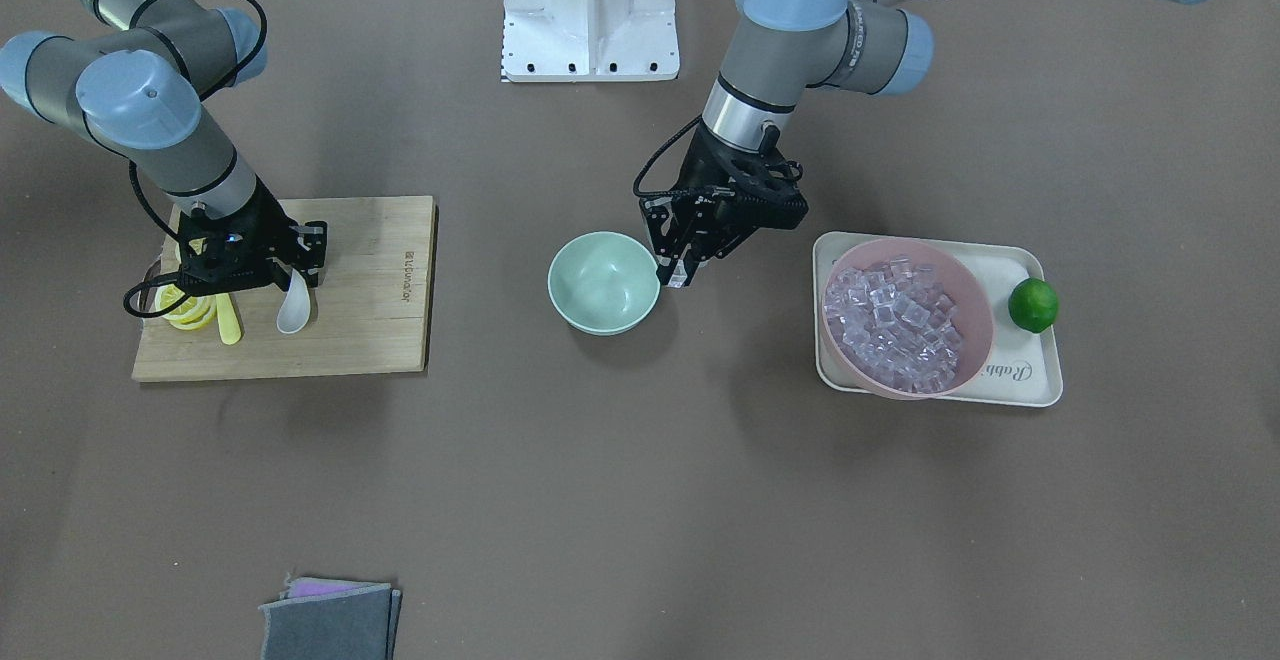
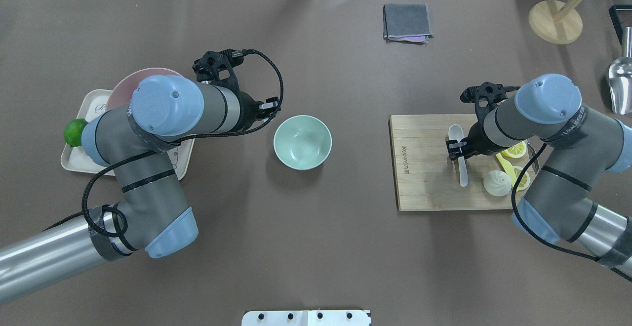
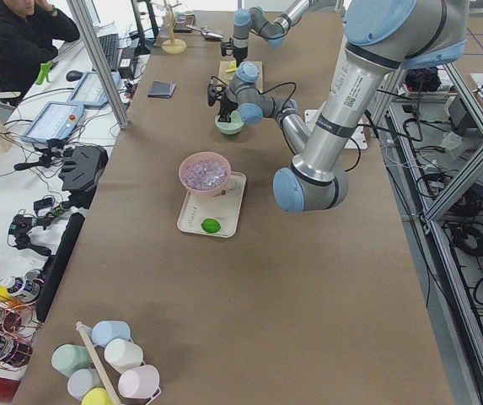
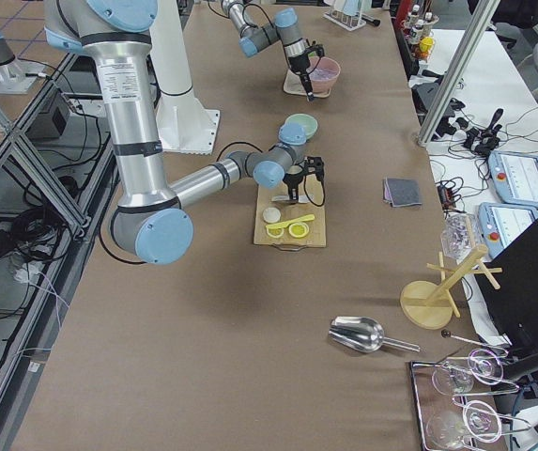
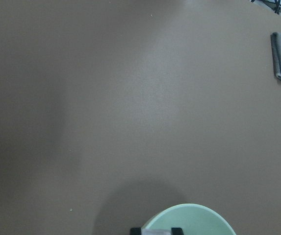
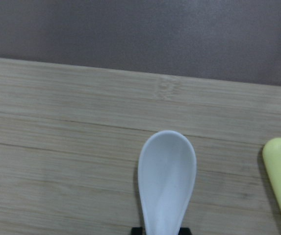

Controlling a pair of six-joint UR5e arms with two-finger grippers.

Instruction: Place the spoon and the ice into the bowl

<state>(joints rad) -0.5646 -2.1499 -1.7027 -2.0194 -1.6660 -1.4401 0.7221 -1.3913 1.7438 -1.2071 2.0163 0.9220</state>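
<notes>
The mint-green bowl (image 1: 603, 282) stands mid-table and is empty; it also shows in the overhead view (image 2: 302, 142). My left gripper (image 1: 678, 275) hangs at the bowl's rim, shut on a clear ice cube (image 5: 157, 231). More ice (image 1: 900, 320) fills the pink bowl (image 1: 975, 340). The white spoon (image 2: 461, 160) is over the wooden cutting board (image 1: 380, 280). My right gripper (image 1: 290, 275) is closing on the spoon's handle, and the scoop (image 6: 167, 166) points away from it.
The pink bowl sits on a cream tray (image 1: 1030, 380) with a lime (image 1: 1033, 305). A yellow knife (image 1: 230, 320), lemon slices (image 2: 516, 149) and a white bun-like lump (image 2: 496, 183) lie on the board. A grey cloth (image 1: 330, 620) lies at the table's far side.
</notes>
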